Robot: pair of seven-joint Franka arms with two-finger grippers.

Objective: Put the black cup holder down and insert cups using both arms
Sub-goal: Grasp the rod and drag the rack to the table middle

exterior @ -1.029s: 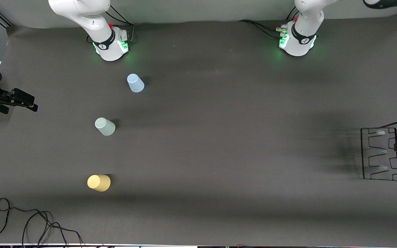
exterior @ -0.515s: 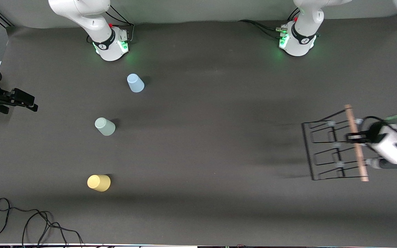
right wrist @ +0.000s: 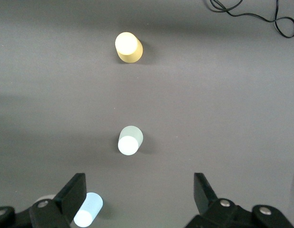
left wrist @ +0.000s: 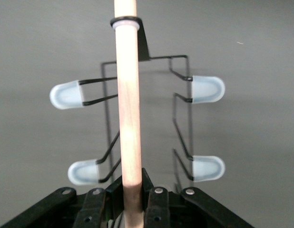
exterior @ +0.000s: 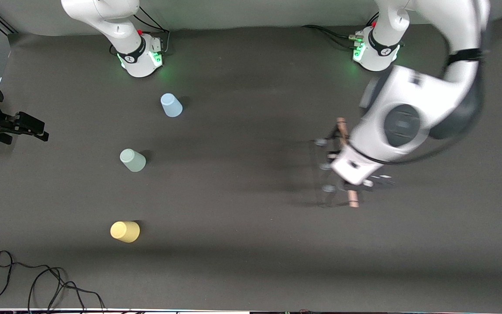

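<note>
My left gripper [left wrist: 132,199] is shut on the light wooden handle [left wrist: 129,104] of the black cup holder [exterior: 326,174]. It holds the holder in the air over the table, between the middle and the left arm's end. The arm's wrist hides much of the holder in the front view. Pale-blue pegs [left wrist: 208,88] stick out on both sides. The light blue cup [exterior: 171,105], pale green cup [exterior: 132,160] and yellow cup [exterior: 124,231] stand apart toward the right arm's end. My right gripper [exterior: 31,130] waits open and empty at that end, shown in its wrist view [right wrist: 139,194].
The two green-lit arm bases [exterior: 140,54] [exterior: 375,50] stand along the edge farthest from the front camera. A loose black cable [exterior: 37,283] lies at the corner nearest that camera, at the right arm's end. A dark grey mat [exterior: 242,226] covers the table.
My left arm has swung the cup holder from the left arm's end of the table toward the middle, turning it on the way. The right arm and the cups have not moved.
</note>
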